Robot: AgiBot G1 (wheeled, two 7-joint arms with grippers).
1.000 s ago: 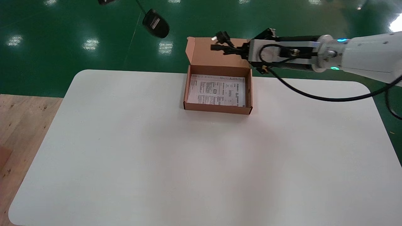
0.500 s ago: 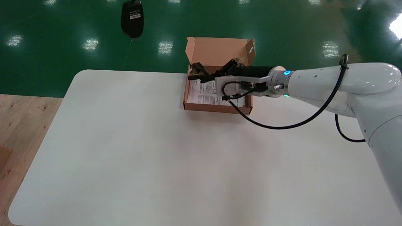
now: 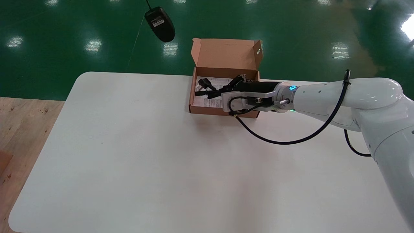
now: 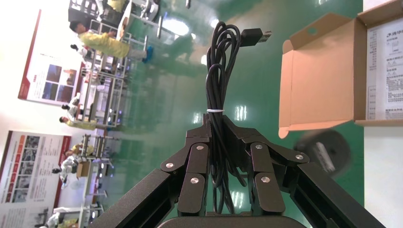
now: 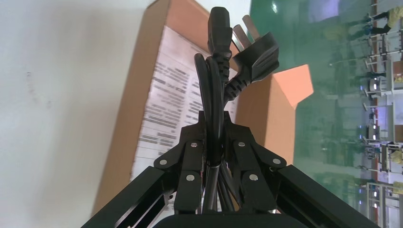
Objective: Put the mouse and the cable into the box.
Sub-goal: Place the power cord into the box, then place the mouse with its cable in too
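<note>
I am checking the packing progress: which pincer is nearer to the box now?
Right. The right pincer is over the open box, holding the cable. The left pincer hangs apart from it above the green floor, holding the mouse's cord.

Glossy green floor (image 3: 64,22) lies beyond a white table (image 3: 145,161).

You have one cardboard box (image 3: 207,111) on one white table (image 3: 155,161), with one printed sheet (image 3: 209,101) lying in it. Count one mouse (image 3: 159,24), hanging at the far left; the dark blur in the left wrist view is probably that same one, not a second. You have two coiled bundles: one power cable (image 5: 214,85), showing two ends, and one mouse cord (image 4: 217,80), showing one USB plug (image 4: 256,35) and one white tie (image 4: 215,110). Two grippers are in play, the right gripper (image 5: 212,124) and the left gripper (image 4: 216,129), with one bundle clamped in each.
</note>
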